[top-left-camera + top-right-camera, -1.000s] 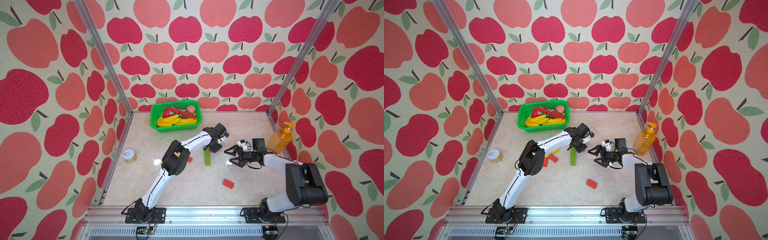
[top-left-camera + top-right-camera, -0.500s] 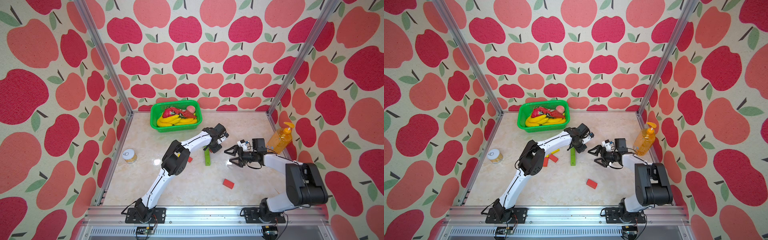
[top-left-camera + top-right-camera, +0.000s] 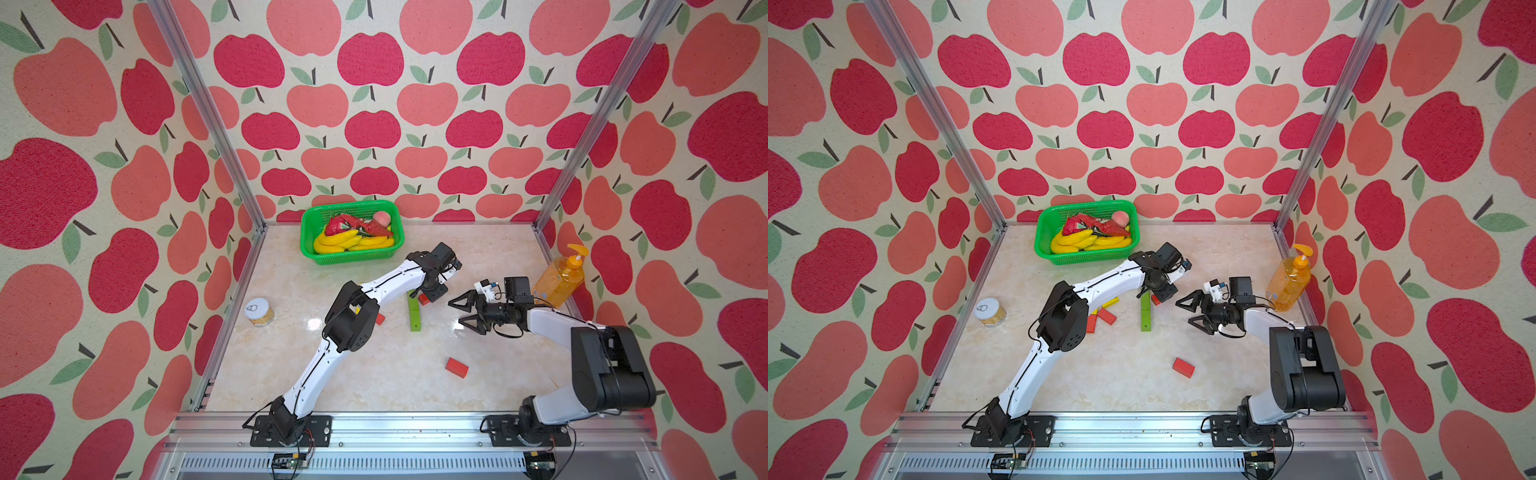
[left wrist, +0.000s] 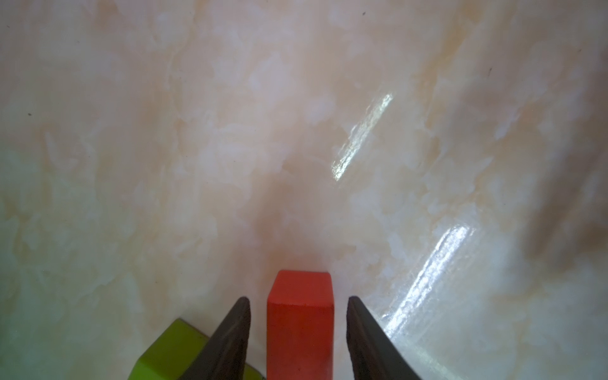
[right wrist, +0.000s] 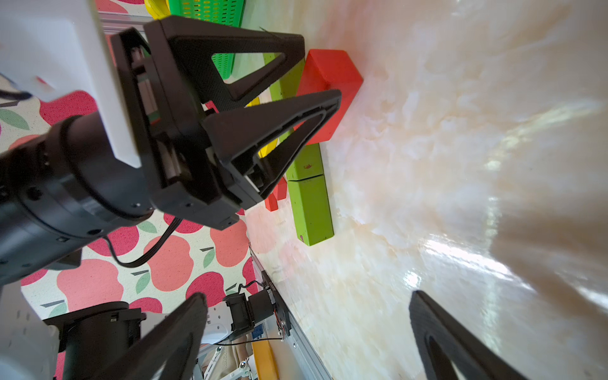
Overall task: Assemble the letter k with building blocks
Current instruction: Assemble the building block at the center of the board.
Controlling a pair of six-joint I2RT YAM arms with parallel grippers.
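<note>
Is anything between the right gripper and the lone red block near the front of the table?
Nothing visible does. The right gripper, jaws wide open, hovers over bare table; the lone red block lies nearer the front, with only table between them.

The matte red rectangular brick [image 4: 299, 325] runs off the left wrist picture's edge, and a dark finger [image 4: 230, 339] covers part of the matte green brick [image 4: 167, 352]. Mid-frame in a top view, the left arm's black elbow [image 3: 353, 328] hides most of a small yellow brick [image 3: 356, 310].

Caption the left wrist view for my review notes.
Left hand straddles a red block, clear gaps on both sides, next to a green block on the marble tabletop.
</note>
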